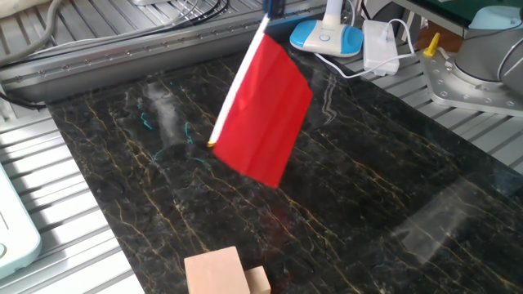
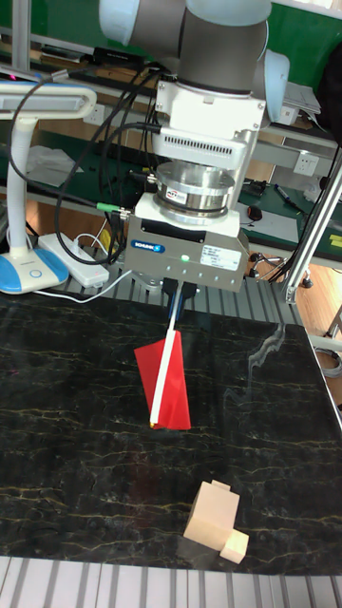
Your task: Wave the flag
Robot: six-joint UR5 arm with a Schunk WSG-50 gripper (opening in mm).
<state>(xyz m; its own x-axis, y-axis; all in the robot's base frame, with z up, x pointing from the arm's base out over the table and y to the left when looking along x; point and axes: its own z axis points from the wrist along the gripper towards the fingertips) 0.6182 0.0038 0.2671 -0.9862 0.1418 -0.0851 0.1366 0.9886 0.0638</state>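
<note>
Single-arm workcell with a dark marble-patterned table (image 1: pixel 368 188). The gripper (image 2: pixel 180 293) hangs below the arm's wrist in the tall fixed view, its fingers closed on the upper end of the flag's thin white stick (image 2: pixel 167 365). The flag (image 1: pixel 263 114) is held in the air above the table, touching nothing but the gripper. Its stick slants down and away from the gripper, and the red sheet spreads to one side of the stick (faint creases show in the fixed view). Wooden blocks (image 1: pixel 222 272) lie on the table near its front edge, well apart from the flag. A white-and-blue desk lamp (image 2: pixel 30 218) stands at the table's far side.
</note>
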